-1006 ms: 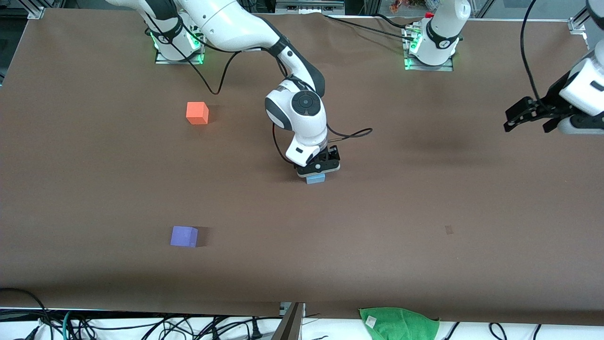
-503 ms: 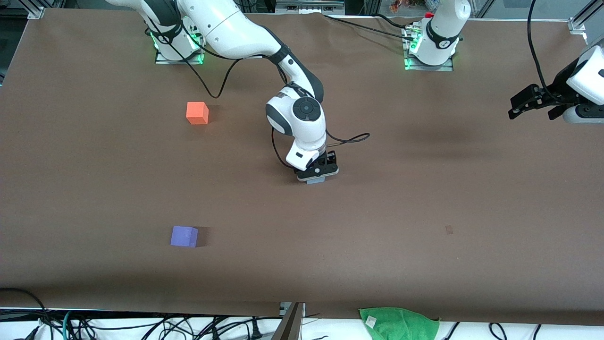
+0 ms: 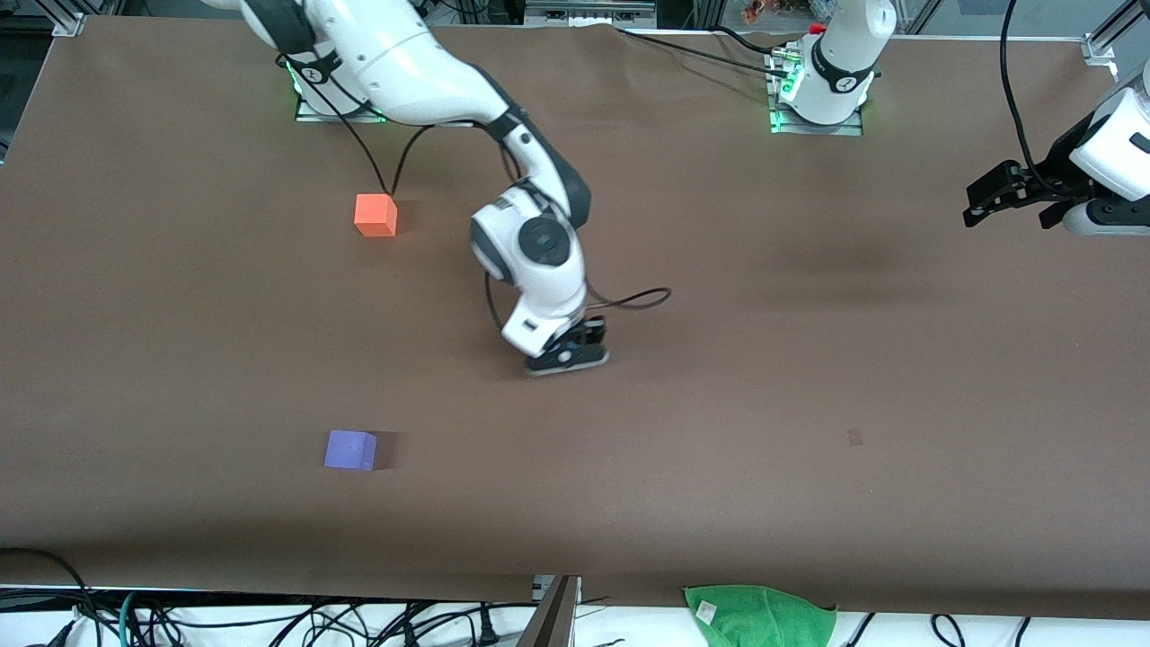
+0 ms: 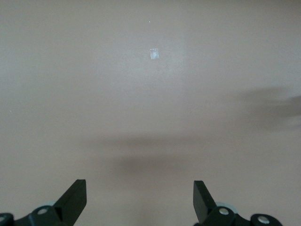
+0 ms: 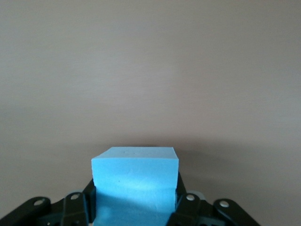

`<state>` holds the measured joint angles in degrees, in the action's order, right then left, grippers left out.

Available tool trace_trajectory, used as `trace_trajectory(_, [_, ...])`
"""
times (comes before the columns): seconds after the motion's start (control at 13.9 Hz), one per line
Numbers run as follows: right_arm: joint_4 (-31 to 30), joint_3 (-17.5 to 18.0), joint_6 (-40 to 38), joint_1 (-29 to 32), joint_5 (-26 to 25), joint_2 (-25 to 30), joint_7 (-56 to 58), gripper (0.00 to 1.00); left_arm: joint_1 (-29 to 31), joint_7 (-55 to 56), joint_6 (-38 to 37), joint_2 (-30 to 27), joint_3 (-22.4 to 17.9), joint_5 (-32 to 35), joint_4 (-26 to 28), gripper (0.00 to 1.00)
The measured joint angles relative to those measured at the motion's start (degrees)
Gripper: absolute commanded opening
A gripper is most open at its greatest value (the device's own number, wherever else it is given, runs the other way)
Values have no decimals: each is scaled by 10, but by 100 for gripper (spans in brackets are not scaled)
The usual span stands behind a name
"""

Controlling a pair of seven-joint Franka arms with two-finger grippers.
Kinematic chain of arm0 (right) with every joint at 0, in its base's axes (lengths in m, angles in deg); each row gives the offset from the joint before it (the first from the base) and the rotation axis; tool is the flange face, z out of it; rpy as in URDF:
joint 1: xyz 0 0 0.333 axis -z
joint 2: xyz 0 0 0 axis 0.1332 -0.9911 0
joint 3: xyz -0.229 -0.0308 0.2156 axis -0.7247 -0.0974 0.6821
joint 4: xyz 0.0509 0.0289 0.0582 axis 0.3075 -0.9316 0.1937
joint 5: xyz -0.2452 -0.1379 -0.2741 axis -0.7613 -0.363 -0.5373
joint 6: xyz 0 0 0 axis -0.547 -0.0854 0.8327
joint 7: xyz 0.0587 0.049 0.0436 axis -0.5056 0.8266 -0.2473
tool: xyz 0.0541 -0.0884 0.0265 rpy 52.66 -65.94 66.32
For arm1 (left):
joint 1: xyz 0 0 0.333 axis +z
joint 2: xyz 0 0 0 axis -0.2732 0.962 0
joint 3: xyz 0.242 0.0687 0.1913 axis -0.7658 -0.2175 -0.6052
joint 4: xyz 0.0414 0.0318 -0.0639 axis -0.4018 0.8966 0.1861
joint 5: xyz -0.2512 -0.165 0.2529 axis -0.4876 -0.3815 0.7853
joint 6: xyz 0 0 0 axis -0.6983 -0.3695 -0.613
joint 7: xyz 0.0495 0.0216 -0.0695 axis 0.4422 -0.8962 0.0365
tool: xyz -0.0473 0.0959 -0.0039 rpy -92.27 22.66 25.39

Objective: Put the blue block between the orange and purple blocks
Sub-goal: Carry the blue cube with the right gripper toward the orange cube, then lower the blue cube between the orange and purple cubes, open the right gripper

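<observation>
Right pincer (image 5: 135,207) grips blue block (image 5: 135,181) | brown table (image 3: 809,377)

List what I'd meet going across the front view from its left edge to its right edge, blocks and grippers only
purple block → orange block → right gripper, shut on the blue block → left gripper, open, waiting over the left arm's end of the table.

A high front camera faces both bases; each wrist camera looks closely down at the table (image 3: 809,377).
</observation>
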<state>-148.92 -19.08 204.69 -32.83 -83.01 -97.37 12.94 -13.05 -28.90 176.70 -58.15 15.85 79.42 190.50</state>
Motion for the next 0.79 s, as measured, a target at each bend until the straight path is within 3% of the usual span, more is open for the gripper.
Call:
trace_trajectory(0.22, [-22,-4,-105,86,58,75,123,0,0,0,0,0,0,0,0,100])
trace_trajectory(0.36, [-97,-10,-105,138,60,130,165,0,0,0,0,0,1,0,0,100])
trace_trajectory(0.65, [-346,-38,66,183,63,221,213,0,0,0,0,0,1,0,0,100])
trace_trajectory(0.79, [-429,-49,124,182,63,242,213,0,0,0,-1,0,1,0,0,100])
